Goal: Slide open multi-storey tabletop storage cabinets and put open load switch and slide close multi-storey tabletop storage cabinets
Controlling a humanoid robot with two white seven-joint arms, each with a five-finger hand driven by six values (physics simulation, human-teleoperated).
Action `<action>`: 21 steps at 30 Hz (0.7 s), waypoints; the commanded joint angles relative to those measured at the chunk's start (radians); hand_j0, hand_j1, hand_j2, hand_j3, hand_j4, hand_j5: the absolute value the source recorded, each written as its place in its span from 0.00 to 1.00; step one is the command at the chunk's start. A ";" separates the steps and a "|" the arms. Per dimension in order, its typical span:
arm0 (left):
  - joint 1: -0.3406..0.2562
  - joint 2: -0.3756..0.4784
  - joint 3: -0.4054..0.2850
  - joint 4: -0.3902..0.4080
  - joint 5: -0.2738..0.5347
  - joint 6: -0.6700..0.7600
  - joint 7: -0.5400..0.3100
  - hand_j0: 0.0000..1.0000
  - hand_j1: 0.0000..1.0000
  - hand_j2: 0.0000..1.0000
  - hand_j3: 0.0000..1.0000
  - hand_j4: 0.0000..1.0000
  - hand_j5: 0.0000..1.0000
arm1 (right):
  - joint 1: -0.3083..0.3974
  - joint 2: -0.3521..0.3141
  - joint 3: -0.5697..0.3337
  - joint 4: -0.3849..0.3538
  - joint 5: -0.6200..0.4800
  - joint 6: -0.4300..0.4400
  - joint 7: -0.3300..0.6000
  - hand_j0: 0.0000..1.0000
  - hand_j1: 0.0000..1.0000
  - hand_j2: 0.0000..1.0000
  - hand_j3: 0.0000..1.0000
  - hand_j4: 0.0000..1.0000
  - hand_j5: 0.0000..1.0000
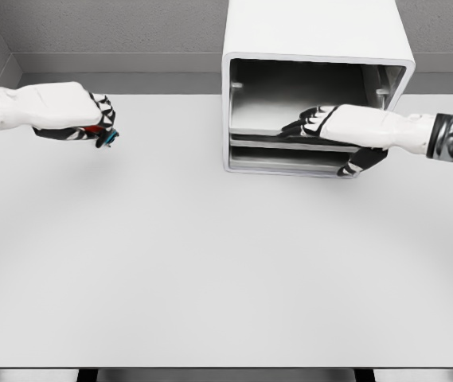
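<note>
Two white arms reach over a pale grey table (210, 270), whose near stretch lies bare to its front edge, with a darker strip of floor showing below that edge. Farther in, on the left, the left hand (79, 119) hangs above the tabletop with its fingers curled tight around a small object, the load switch (105, 137) (only a red patch and a teal tip peek out between the dark finger pads, so its shape cannot be made out). It is well apart from the cabinet. On the right, the right hand (345, 131) reaches into the front of the white storage cabinet (318, 40): its fingers lie flat and stretched on the grey shelf or tray (290, 119) in the upper compartment, while the thumb hooks down in front of the lower tier, so the hand pinches that front edge. The forearm crosses the cabinet's right wall and hides part of its opening. The upper compartment stands open and shows only its grey inner walls. Behind the cabinet, a grey wall (115, 28) closes the room, with a strip of darker floor between it and the table's far edge.
</note>
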 commanded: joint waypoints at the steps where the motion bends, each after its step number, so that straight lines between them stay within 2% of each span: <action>1: 0.000 0.077 -0.002 -0.187 0.068 0.002 0.001 0.27 0.27 0.27 0.27 0.27 0.27 | 0.002 -0.015 -0.001 -0.054 -0.010 -0.018 0.004 1.00 1.00 1.00 1.00 1.00 1.00; 3: -0.002 0.091 -0.005 -0.223 0.109 0.002 0.001 0.27 0.27 0.27 0.27 0.27 0.27 | 0.015 -0.016 -0.010 -0.058 -0.014 -0.018 0.004 1.00 1.00 1.00 1.00 1.00 1.00; 5: -0.002 0.094 -0.005 -0.241 0.135 0.002 0.001 0.27 0.27 0.27 0.27 0.27 0.27 | 0.046 -0.048 -0.018 -0.117 -0.012 -0.018 0.004 1.00 1.00 1.00 1.00 1.00 1.00; 7: -0.003 0.093 -0.005 -0.264 0.154 0.002 0.001 0.27 0.27 0.27 0.27 0.27 0.27 | 0.074 -0.051 -0.024 -0.138 -0.010 -0.018 0.004 1.00 1.00 1.00 1.00 1.00 1.00; 12: -0.012 0.076 -0.004 -0.283 0.216 0.002 0.001 0.27 0.27 0.27 0.27 0.27 0.27 | 0.078 -0.074 -0.027 -0.144 -0.012 -0.018 0.004 1.00 1.00 1.00 1.00 1.00 1.00; 14: -0.037 0.076 0.001 -0.283 0.239 0.002 0.001 0.27 0.27 0.27 0.27 0.27 0.27 | 0.092 -0.093 -0.056 -0.152 -0.014 -0.018 0.004 1.00 1.00 1.00 1.00 1.00 1.00; 15: -0.058 0.068 0.001 -0.283 0.253 0.002 0.001 0.27 0.27 0.27 0.27 0.27 0.27 | 0.120 -0.093 -0.087 -0.180 -0.012 -0.018 0.004 1.00 1.00 1.00 1.00 1.00 1.00; 21: -0.127 -0.044 0.002 -0.281 0.269 0.002 0.001 0.28 0.28 0.28 0.28 0.28 0.28 | 0.146 -0.116 -0.125 -0.212 -0.017 -0.018 0.004 1.00 1.00 1.00 1.00 1.00 1.00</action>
